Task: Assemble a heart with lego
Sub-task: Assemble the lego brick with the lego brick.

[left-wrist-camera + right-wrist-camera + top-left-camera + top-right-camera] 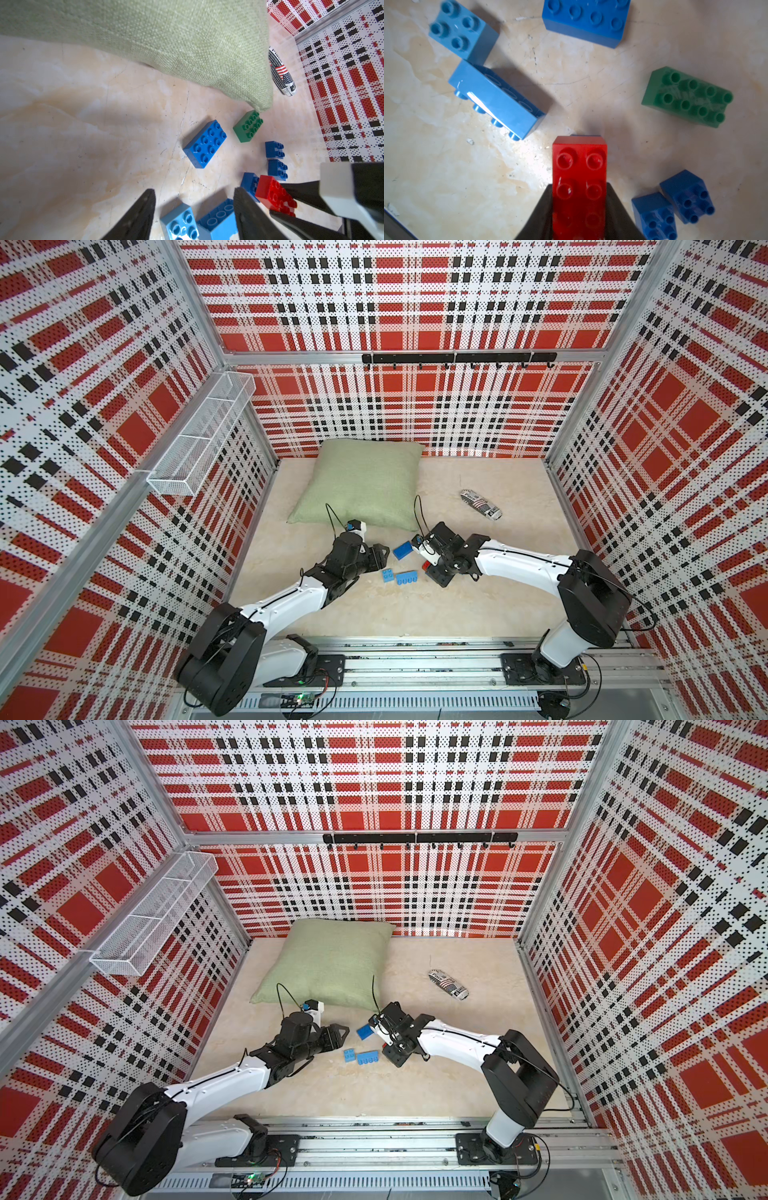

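My right gripper (579,187) is shut on a red lego brick (579,166), held low over the table; a dark blue brick (250,185) sits right under its far end. My left gripper (195,189) stands open above a light blue square brick (180,222) and a light blue long brick (218,218) lying on its side, touching neither. A dark blue wide brick (402,550), a green brick (687,97) and two small dark blue bricks (654,216) lie loose between the arms. No heart is in view.
A green pillow (365,485) lies just behind the bricks, its corner almost touching the green one. A printed pouch (481,504) lies at the back right. A wire basket (199,435) hangs on the left wall and a hook rail (457,358) on the back wall.
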Action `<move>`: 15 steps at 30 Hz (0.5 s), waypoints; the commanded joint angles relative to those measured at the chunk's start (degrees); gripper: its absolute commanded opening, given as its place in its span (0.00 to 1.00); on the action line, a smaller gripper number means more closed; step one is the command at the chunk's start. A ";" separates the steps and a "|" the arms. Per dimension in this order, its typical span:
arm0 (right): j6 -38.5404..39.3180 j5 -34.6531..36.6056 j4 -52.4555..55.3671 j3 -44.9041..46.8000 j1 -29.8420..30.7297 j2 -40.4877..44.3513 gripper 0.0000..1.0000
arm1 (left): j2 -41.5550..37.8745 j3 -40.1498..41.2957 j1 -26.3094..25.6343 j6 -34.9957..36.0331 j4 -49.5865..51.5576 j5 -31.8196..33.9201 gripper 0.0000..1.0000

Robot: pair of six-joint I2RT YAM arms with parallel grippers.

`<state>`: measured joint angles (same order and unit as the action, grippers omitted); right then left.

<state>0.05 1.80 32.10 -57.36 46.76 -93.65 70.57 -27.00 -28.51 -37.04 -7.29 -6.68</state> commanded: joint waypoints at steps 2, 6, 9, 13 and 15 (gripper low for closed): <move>-0.24 1.31 -1.78 1.24 0.35 -0.59 0.27 | -0.92 0.64 0.45 -0.05 -1.21 -0.13 0.65; 0.53 1.48 -2.75 0.84 0.26 -1.91 0.27 | -0.69 0.41 0.45 -0.05 -1.24 -0.02 0.65; 0.77 1.51 -3.15 0.06 0.27 -2.66 0.26 | -0.59 0.33 0.37 -0.05 -1.26 -0.02 0.65; 1.00 0.82 -3.65 0.43 -0.49 -2.26 0.27 | -0.55 0.38 0.39 0.03 -1.18 -0.04 0.65; 1.36 -0.22 -3.67 1.08 -1.03 -2.28 0.27 | -0.61 0.46 0.45 0.03 -1.10 -0.06 0.65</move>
<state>0.67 2.59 29.08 -56.64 46.35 -95.13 70.54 -27.00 -28.51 -37.04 -7.29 -6.68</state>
